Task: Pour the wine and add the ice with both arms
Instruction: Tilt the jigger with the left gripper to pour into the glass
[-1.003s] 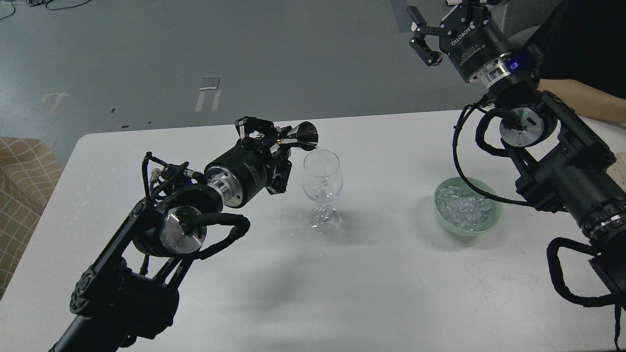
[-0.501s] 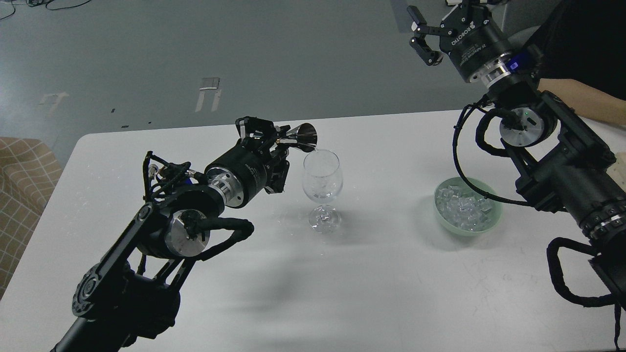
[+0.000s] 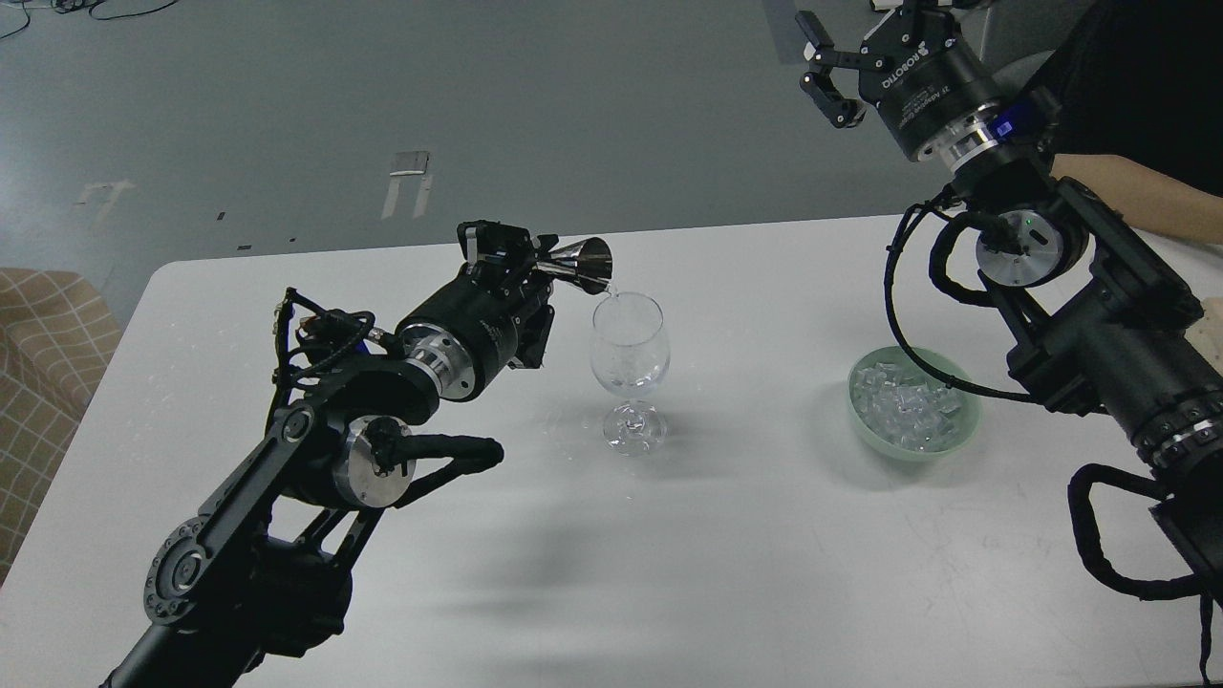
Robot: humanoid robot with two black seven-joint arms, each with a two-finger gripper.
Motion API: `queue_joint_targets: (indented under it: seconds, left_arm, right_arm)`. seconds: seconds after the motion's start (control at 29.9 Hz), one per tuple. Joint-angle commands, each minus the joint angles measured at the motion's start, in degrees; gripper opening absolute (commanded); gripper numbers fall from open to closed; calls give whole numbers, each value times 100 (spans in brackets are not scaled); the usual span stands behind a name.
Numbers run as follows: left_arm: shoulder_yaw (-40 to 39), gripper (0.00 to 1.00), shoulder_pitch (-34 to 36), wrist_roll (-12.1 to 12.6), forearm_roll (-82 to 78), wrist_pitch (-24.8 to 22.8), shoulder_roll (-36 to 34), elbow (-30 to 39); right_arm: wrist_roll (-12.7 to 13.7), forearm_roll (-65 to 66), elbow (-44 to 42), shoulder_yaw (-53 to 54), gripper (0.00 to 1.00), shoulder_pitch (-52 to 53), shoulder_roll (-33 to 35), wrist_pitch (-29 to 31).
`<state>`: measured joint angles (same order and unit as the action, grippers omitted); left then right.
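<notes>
**Asker:** What is your left arm doing?

**Operator:** My left claw (image 3: 531,260) is clamped on a small metal jigger (image 3: 579,264), tipped on its side so its mouth hangs just above the rim of a wine glass (image 3: 627,368). The glass stands upright near the middle of the white counter (image 3: 726,554). I hold the jigger at the glass's eleven o'clock so the clear liquid falls inside; I judge the pour to be still in its early part.

**Asker:** And the ice?

**Operator:** The ice (image 3: 908,406) is piled in a pale green bowl (image 3: 865,428), at three o'clock from the glass and well apart from it. None of it is in the glass that I can see.

**Asker:** Your right arm?

**Operator:** My right claw (image 3: 829,72) is raised high beyond the counter's far edge, at twelve o'clock from the bowl, fingers apart and holding nothing. I judge it is parked there to stay clear of the pour, ready to drop toward the bowl.
</notes>
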<state>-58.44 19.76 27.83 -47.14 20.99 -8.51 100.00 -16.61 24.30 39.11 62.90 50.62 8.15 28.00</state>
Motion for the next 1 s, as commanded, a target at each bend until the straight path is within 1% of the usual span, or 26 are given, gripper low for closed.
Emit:
queue_joint_targets:
  seconds: [0.0,0.1,0.53,0.64,0.84,0.97]
  left_arm:
    - [51,0,-16,-6,-321,-165,16,2]
    - [218,0,-7,-14,-480,-183,-28,11]
    - [254,0,28,-14,-1166,-297,-28,37]
    - [464,0,37,-14,-1376,-324,-106,37]
    - [500,0,46,-14,-1710,-341,-98,37]
    - [666,0,116,-23,-2036,-341,-124,46]
  right_arm:
    - [0,-4,0,-6,100,0,2,0]
    - [0,-4,0,-6,100,0,2,0]
    - [0,-4,0,-6,100,0,2,0]
    - [0,-4,0,-6,100,0,2,0]
    - [0,5,0,-6,100,0,2,0]
    - [9,5,0,-6,100,0,2,0]
